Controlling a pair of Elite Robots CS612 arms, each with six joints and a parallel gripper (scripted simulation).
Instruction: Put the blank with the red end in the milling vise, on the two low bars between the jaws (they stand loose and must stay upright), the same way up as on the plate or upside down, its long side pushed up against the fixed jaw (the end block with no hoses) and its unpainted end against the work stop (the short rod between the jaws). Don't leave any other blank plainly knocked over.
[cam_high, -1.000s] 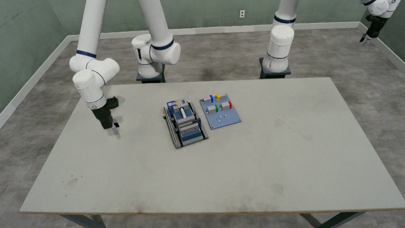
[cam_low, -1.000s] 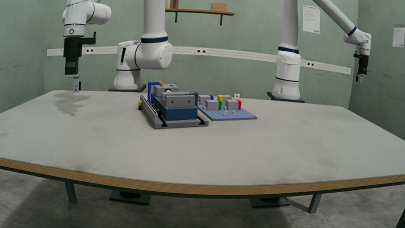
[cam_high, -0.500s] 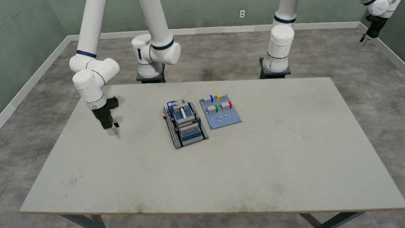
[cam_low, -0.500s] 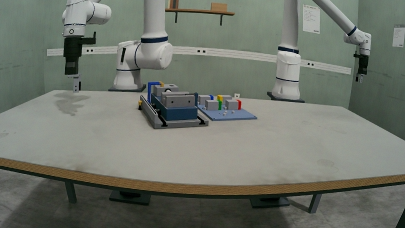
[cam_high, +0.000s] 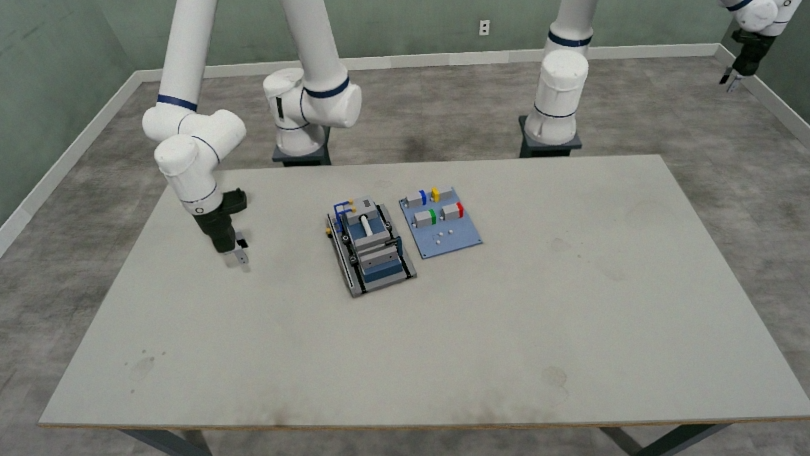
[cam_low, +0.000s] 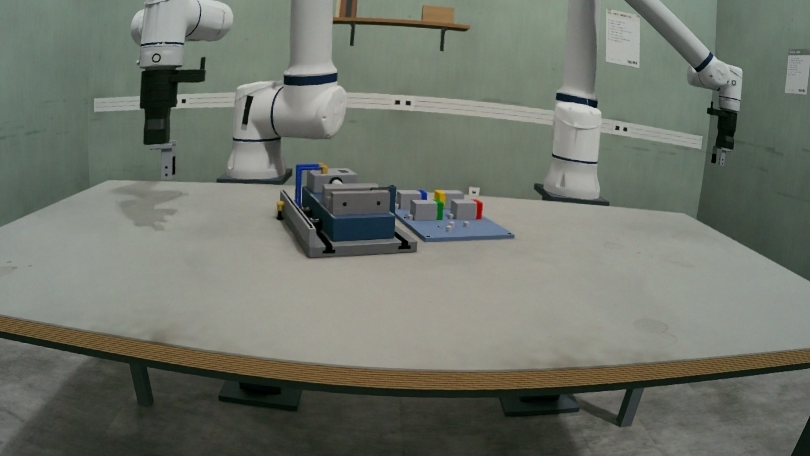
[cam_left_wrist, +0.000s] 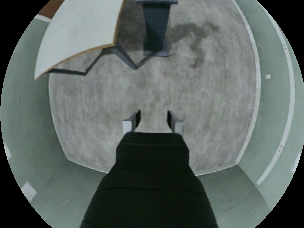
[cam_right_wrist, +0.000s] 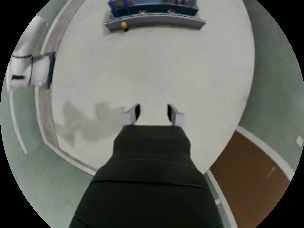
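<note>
- Pale table (cam_high: 510, 317) (cam_low: 453, 305) (cam_left_wrist: 85, 30) (cam_right_wrist: 150, 60).
- Red-ended blank (cam_high: 451, 212) (cam_low: 464, 210) on the blue plate (cam_high: 460, 235) (cam_low: 478, 231); red end points away from your nearer right end effector (cam_high: 242, 251) (cam_low: 168, 163) (cam_right_wrist: 153, 114), vise (cam_high: 382, 270) (cam_low: 362, 227) (cam_right_wrist: 170, 9) between.
- Both yours wide; left end effector (cam_high: 729, 82) (cam_low: 719, 156) (cam_left_wrist: 153, 121) farther.

White arms, navy rings, black gripper bodies, grey jaws

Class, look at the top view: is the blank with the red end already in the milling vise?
No, it sits on the blue plate.
</note>
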